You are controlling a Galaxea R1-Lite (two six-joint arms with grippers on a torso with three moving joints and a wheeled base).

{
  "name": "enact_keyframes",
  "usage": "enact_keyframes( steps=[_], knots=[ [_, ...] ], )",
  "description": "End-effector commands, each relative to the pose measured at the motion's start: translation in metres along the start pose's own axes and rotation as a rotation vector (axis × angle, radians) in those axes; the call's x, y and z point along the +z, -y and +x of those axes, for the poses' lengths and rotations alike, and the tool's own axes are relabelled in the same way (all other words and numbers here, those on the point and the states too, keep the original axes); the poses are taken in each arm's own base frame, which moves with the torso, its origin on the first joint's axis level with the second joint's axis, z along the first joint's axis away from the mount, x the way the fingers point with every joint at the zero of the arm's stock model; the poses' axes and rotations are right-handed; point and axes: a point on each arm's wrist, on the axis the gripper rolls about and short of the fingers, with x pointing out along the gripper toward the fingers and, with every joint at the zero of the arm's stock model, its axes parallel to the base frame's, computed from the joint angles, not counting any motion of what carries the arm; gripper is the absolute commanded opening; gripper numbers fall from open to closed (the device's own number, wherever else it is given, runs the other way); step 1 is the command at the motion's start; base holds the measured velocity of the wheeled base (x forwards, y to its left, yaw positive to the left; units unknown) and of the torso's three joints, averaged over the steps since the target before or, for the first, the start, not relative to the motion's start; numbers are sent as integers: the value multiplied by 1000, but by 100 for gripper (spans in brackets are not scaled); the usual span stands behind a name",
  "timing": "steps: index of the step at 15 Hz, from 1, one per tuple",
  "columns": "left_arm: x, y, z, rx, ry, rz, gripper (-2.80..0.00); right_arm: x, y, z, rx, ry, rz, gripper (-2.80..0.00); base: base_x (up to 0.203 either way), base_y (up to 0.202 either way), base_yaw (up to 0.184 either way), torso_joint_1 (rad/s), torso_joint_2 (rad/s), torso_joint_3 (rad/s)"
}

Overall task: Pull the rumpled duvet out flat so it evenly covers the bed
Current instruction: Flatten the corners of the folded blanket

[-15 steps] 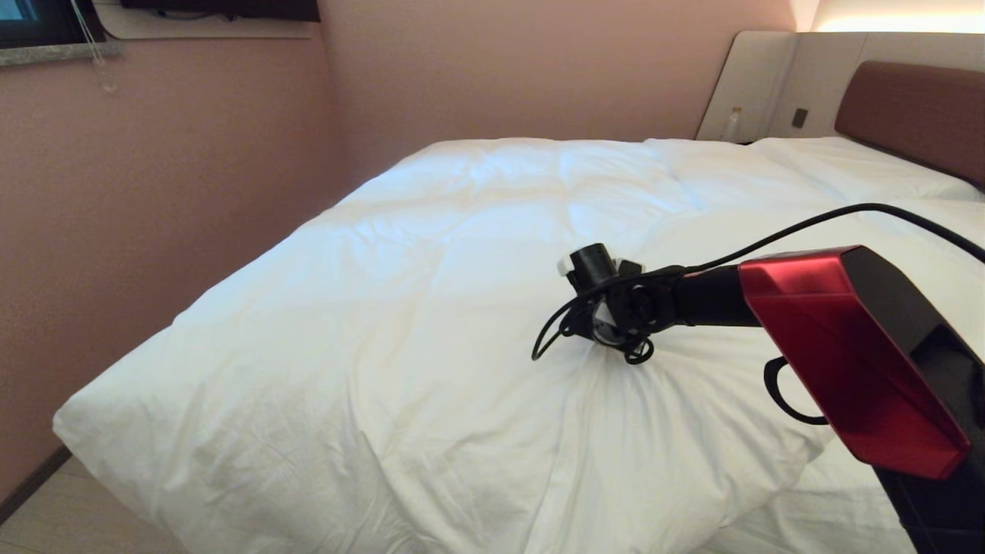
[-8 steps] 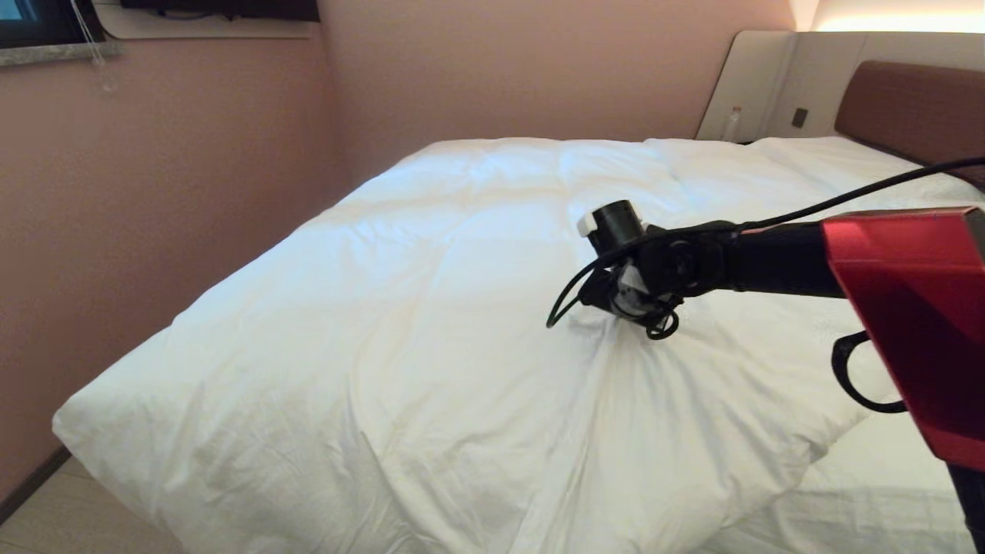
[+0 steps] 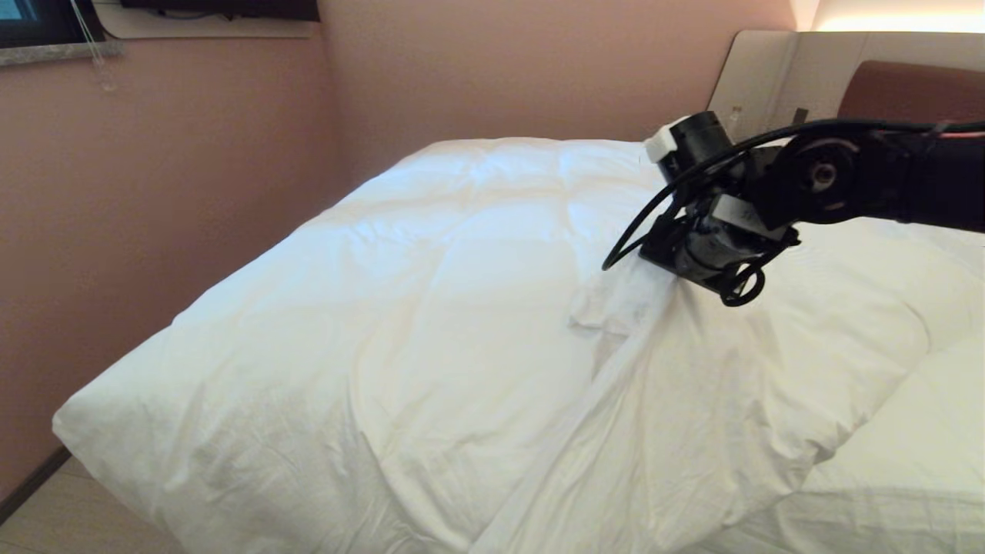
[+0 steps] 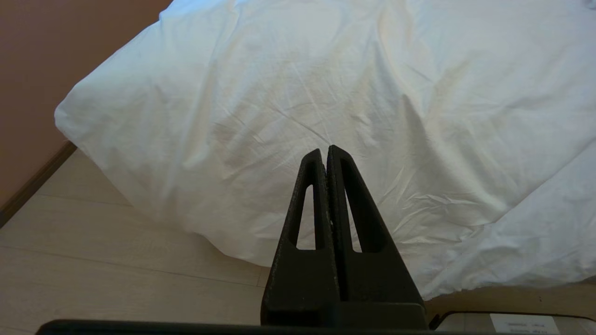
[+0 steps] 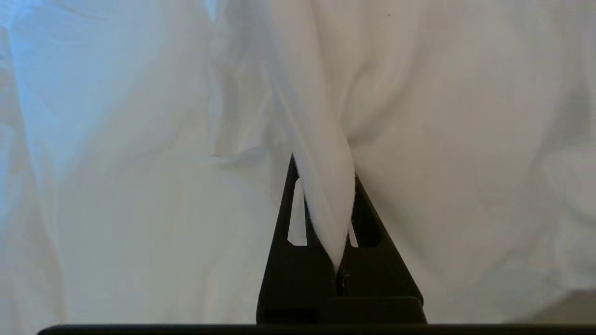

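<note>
Pink wall (image 3: 192,177) runs along the left of the bed (image 3: 869,508), w/ a window ledge (image 3: 58,52) up at far left. Pale floor (image 4: 116,260) shows at the near-left corner; nothing lies on it near the duvet's hang. Far right: brown headboard (image 3: 908,92) w/ beige panels (image 3: 758,73) beside it, partly hidden behind my right arm, which reaches in from the right across the bed.

The duvet (image 3: 400,308) is white, puffy, creased, faint big quilt squares. It covers the left and middle of the bed and droops over the near-left corner toward the floor. Its long run goes near-left to far-right, toward the headboard. At near right an edge is folded up and back, leaving flat white linen bare there.

My right fingers (image 5: 326,163) are clamped on a pinch of the duvet cover, approx mid-bed toward the far right; the cloth rises in a peak to them, ridge trailing to the near edge, small flap just left of it.

My left fingers (image 4: 326,156) are pressed together on nothing, above the near-left duvet overhang.
</note>
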Motion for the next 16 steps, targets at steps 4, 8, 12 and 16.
enact_keyframes(
  steps=[4, 8, 12, 16],
  knots=[
    [0, 0, 0, 1, -1, 0, -280, 0, 49, -50, -119, -96, -78, -280, 0, 0, 0, 0, 0, 0],
    [0, 0, 0, 2, -1, 0, -280, -13, 61, -44, -172, -143, -91, -280, 0, 0, 0, 0, 0, 0],
    [0, 0, 0, 1, -1, 0, -280, -36, 75, -32, -255, -206, -155, -280, 0, 0, 0, 0, 0, 0],
    [0, 0, 0, 1, -1, 0, -280, -48, 77, -23, -278, -237, -183, -280, 0, 0, 0, 0, 0, 0]
  ],
)
